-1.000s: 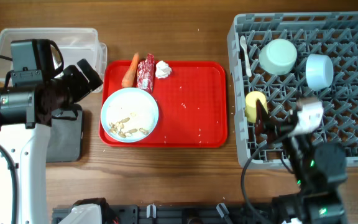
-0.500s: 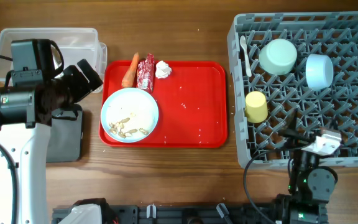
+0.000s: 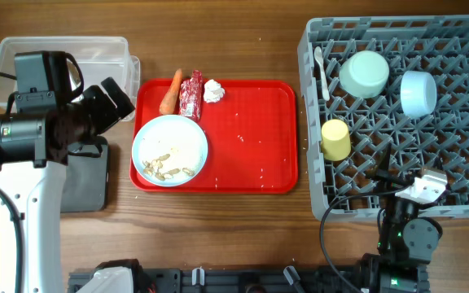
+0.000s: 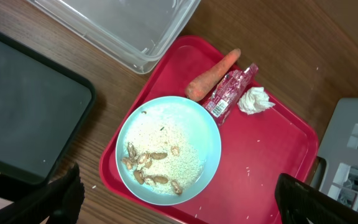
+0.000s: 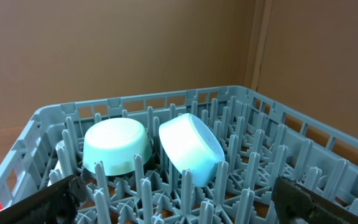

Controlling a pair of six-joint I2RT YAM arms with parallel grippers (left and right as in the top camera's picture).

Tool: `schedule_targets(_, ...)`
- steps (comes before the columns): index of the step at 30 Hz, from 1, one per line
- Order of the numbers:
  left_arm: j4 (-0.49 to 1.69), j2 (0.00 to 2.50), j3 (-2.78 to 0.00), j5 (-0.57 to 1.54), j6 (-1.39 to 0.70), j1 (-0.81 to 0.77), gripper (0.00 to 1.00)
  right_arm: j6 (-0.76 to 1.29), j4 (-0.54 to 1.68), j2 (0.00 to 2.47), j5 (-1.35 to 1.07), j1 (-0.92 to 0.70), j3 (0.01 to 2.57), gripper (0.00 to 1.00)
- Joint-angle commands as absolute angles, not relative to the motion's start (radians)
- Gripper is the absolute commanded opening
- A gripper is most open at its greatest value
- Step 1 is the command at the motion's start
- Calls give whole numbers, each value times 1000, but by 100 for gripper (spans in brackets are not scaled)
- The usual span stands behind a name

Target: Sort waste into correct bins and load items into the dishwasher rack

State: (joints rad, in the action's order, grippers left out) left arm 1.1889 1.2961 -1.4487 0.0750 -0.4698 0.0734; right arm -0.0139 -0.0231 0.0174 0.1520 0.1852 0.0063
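Note:
A pale blue plate (image 3: 169,150) with beige scraps (image 4: 151,168) lies on the red tray, beside a carrot (image 3: 170,91), a red wrapper (image 3: 191,94) and a white tissue (image 3: 213,90). The grey rack (image 3: 462,49) holds a mint bowl, a light blue bowl, a yellow cup (image 3: 335,139) and a white spoon (image 3: 322,69). My left gripper (image 4: 179,208) is open and empty above the table, left of the red tray. My right gripper (image 5: 182,199) is open and empty, low at the rack's front edge, facing the bowls (image 5: 115,146) (image 5: 191,149).
The red tray (image 3: 255,138) sits mid-table. A clear tub (image 3: 63,49) stands at the back left, with a black tray (image 3: 84,183) in front of it, partly under my left arm. Bare wood lies between the red tray and the rack.
My right arm has drawn back from beside the yellow cup to the rack's front edge, leaving the cup standing in the rack. The left arm has not moved.

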Motion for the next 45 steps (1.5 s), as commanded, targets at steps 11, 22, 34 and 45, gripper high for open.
schedule_targets(11,1091,1310,-1454,382,-503,51,100,-26,-24,5,165,189,5,100)
schedule_targets(22,736,1833,-1453,-141,-426,-424,82,-26,-24,5,165,189,5,100)
schedule_targets(34,417,2143,-1453,-147,-427,-419,38,-26,-24,5,165,189,5,100)
schedule_targets(45,801,1750,-1551,-206,-511,-296,4,-26,-24,5,165,189,5,100)
